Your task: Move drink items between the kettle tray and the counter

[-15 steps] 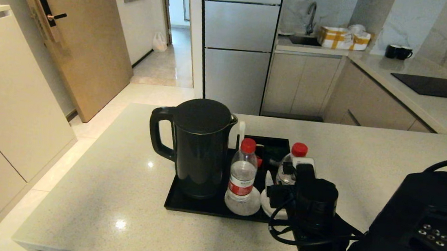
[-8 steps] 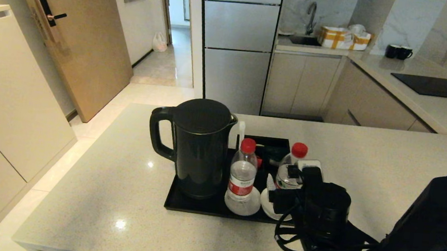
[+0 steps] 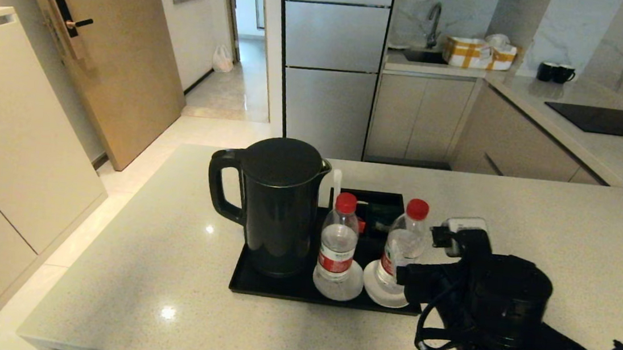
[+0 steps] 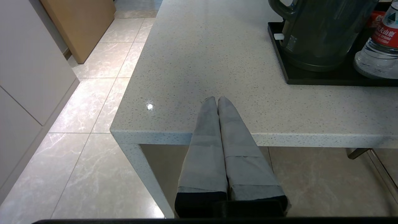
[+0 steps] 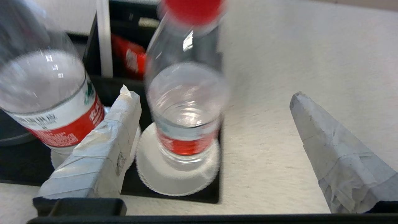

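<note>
Two clear water bottles with red caps stand on white coasters at the near end of the black kettle tray (image 3: 300, 291). My right gripper (image 5: 213, 95) is open around the right bottle (image 3: 405, 241) (image 5: 186, 118). One finger (image 5: 105, 149) lies between the two bottles, the other finger (image 5: 335, 149) hangs over the counter (image 3: 541, 220), well off the bottle. The left bottle (image 3: 338, 240) (image 5: 53, 102) stands beside the kettle. A dark green sachet (image 3: 381, 212) lies in the tray's far compartments. My left gripper (image 4: 217, 99) is shut and empty at the counter's front left edge.
The tall black kettle (image 3: 280, 206) fills the tray's left half. A red sachet (image 5: 127, 60) and a white stick (image 3: 336, 186) sit in the compartments. My right wrist (image 3: 505, 296) and its cables hang over the counter, right of the tray. Floor lies beyond the counter's left edge.
My right arm has swung to the right, so the right bottle now shows more fully in the head view. Both bottles stay on their coasters. The left arm has not moved.
</note>
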Controlling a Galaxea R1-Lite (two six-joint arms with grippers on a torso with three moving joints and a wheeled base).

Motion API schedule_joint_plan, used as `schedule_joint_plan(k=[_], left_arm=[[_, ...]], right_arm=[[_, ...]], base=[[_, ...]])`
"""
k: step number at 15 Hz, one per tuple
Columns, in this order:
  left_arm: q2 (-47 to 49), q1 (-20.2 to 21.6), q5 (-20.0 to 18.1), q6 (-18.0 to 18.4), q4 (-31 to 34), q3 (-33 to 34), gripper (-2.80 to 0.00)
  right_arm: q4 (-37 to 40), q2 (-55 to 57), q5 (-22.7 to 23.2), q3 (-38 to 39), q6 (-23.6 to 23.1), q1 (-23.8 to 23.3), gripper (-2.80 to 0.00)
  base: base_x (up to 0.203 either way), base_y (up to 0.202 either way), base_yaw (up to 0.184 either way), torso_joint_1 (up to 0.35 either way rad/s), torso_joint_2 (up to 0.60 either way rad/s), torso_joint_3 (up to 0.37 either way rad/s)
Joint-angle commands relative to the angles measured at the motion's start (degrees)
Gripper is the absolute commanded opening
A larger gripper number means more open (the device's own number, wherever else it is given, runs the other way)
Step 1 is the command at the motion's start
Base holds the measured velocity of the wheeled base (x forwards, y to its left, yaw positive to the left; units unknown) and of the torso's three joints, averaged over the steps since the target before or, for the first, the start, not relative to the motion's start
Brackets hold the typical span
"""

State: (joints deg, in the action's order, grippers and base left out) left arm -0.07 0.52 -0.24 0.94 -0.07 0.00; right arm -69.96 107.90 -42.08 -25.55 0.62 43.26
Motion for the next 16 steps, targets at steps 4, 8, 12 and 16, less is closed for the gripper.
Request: schedule_joint_plan(k=[4,8,12,16], left_arm=[[0.1,0.0,0.0,0.0,0.0,0.1,-2.8],[0.1,0.0,0.0,0.0,0.0,0.1,-2.8],[0.1,0.0,0.0,0.0,0.0,0.1,-2.8],[0.1,0.0,0.0,0.0,0.0,0.1,-2.8]], right_arm=[[10.4,-21.5,-2.4,3.2,0.0,0.0,0.0],[26.8,-39.8,-5.3,4.2,0.0,-3.0,-2.8],[43.1,-54.9,-7.7,3.6,-0.3,-15.4,-2.8],[57.6,-69.3,-11.2,1.3,-2.0,-33.5,-2.8]], base=[[0.0,0.0,0.0,0.0,0.0,0.0],[0.0,0.0,0.0,0.0,0.0,0.0],[0.0,0.0,0.0,0.0,0.0,0.0],[0.0,0.0,0.0,0.0,0.0,0.0]])
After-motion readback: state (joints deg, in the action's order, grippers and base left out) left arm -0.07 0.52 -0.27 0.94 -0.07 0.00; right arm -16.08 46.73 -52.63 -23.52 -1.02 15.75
